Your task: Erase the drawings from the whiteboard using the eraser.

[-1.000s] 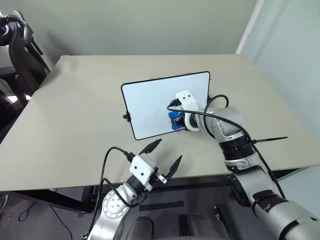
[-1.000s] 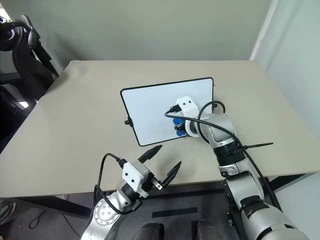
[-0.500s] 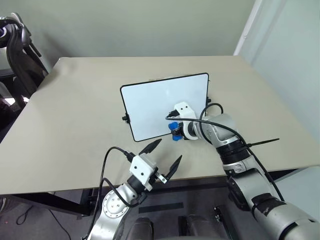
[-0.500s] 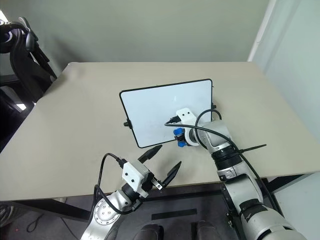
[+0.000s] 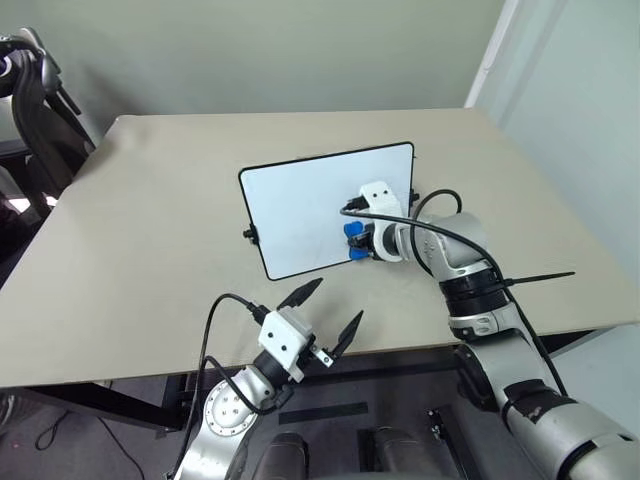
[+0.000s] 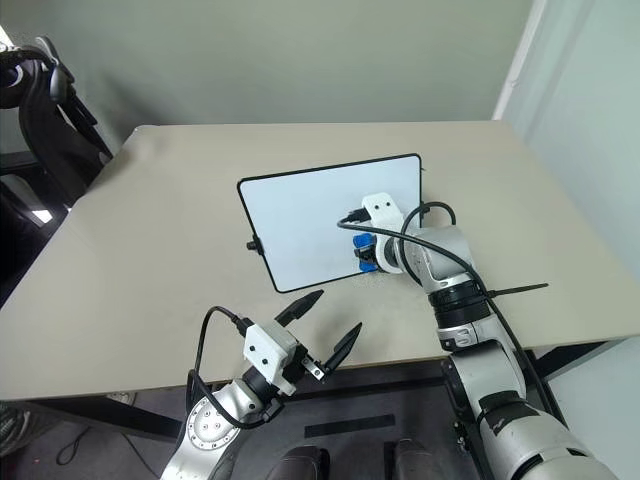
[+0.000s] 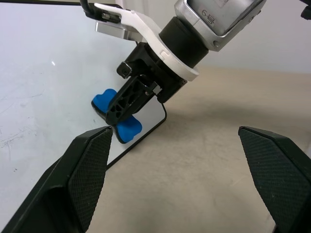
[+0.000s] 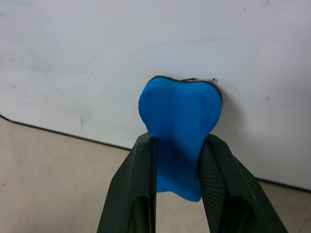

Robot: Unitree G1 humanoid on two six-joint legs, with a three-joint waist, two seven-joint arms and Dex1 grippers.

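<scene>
Now, right pincer (image 8: 177, 160): its two black fingers are squeezing the eraser (image 8: 180, 116) between them, with the wide end of the blue block showing above the fingertips.
Eraser contact: the eraser's far edge is pressing on the whiteboard (image 5: 300, 205), close to the board's near edge and toward its right-hand corner, as the left wrist view is showing too.
Left pincer (image 5: 322, 312): it is hovering with its fingers spread apart and nothing between them, over the near edge of the bench (image 5: 150, 220), well apart from the whiteboard.
Whiteboard: it is lying flat near the middle of the bench, turned a little askew, with the right arm reaching over its near right corner.
Drawings: no clear blue scribble is showing on the white surface in the head views; the wrist views are picking up only faint grey smudges and specks, possibly leftover traces, though I cannot tell for sure.
Progress: wiping is judged to be well under way and perhaps nearly complete.
Remaining: any ink hidden beneath the eraser or the arm, plus the faint marks near the board's near edge, is probably still needing a pass.
</scene>
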